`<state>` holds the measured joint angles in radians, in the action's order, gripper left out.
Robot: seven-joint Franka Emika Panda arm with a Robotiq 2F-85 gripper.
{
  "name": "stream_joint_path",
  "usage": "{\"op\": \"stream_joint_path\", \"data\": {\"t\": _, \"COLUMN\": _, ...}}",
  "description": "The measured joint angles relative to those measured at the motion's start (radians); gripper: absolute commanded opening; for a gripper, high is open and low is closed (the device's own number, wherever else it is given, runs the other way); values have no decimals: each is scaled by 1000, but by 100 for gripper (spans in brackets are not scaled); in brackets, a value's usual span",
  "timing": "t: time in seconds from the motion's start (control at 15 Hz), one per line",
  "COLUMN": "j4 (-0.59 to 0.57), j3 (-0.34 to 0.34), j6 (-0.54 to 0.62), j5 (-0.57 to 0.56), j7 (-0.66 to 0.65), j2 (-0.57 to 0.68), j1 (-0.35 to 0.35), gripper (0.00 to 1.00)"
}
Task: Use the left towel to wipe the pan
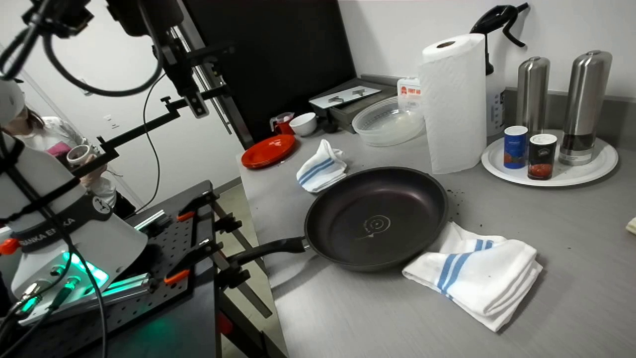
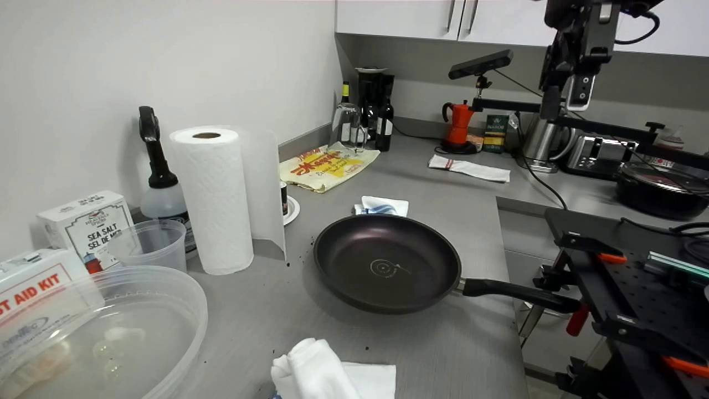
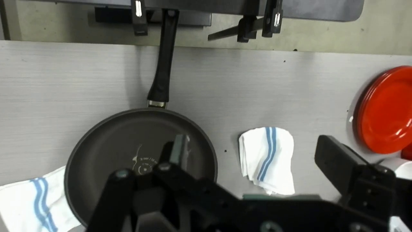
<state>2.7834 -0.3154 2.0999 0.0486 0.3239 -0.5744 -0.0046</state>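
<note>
Jaws spread wide, high over the worktop [image 1: 338, 318], where the small blue-striped towel [image 3: 278, 158] lies loosely folded, apart from the pan [image 1: 376, 219], between it and the red plates [image 1: 268, 150], with the larger striped towel [image 1: 477, 276] on the pan's opposite side.

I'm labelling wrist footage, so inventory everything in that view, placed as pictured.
Frying pan: 1, black, left of centre
Small towel: 1, blue-striped white, right of pan
Larger towel: 1, blue-striped white, lower left
Plates: one stack, red, right edge
Bowl: 1, white, below plates, partly hidden
Unclear objects: 2, red and white, right side
Flat piece: 1, dark, near top, unclear
Specks: several, dark, on countertop
Countertop: 1, grey, across frame
Floor: 1, beige, top
Clamps: 2, black, top edge
Robot stand: 1, dark grey, top edge
Gripper: 1, black, open, along bottom
</note>
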Motion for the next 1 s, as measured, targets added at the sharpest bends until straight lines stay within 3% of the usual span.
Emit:
{"op": "stream_joint_path", "data": {"t": 0.53, "j4": 3, "j3": 108, "j6": 132, "j5": 210, "j7": 19, "j2": 194, "j1": 92, "gripper": 100}}
{"op": "stream_joint_path", "data": {"t": 1.0, "j4": -1, "j3": 279, "j6": 416, "j5": 429, "j7": -81, "j2": 465, "j1": 172, "gripper": 100}}
